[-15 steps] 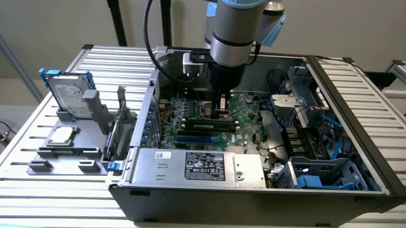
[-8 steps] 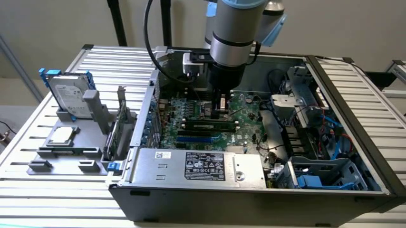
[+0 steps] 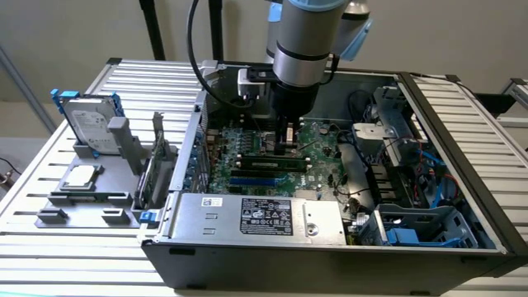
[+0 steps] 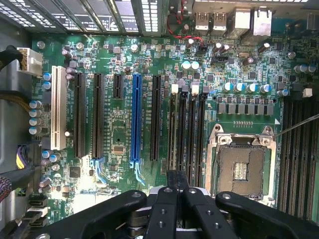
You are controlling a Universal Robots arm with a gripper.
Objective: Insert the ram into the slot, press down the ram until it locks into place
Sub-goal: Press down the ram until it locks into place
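Observation:
The ram [image 3: 268, 164], a thin green stick with dark chips, stands on edge in a black slot [image 3: 308, 162] on the motherboard, pale latch tabs at both ends. My gripper [image 3: 286, 147] hangs straight down just above the stick, over the half toward the exterior view's right. Whether the tips touch its top edge I cannot tell. In the wrist view the black fingers [image 4: 169, 199] meet over one end of the parallel memory sockets [image 4: 192, 129], with nothing visible between them. The gripper [image 4: 177, 178] is shut.
A blue slot [image 3: 254, 181] [image 4: 135, 119] runs parallel beside the black sockets. The open processor socket [image 4: 244, 164] sits close by. A metal power supply [image 3: 256, 216], a drive cage [image 3: 412, 229] and cables [image 3: 363, 105] crowd the case. A hard drive [image 3: 89, 124] stands outside.

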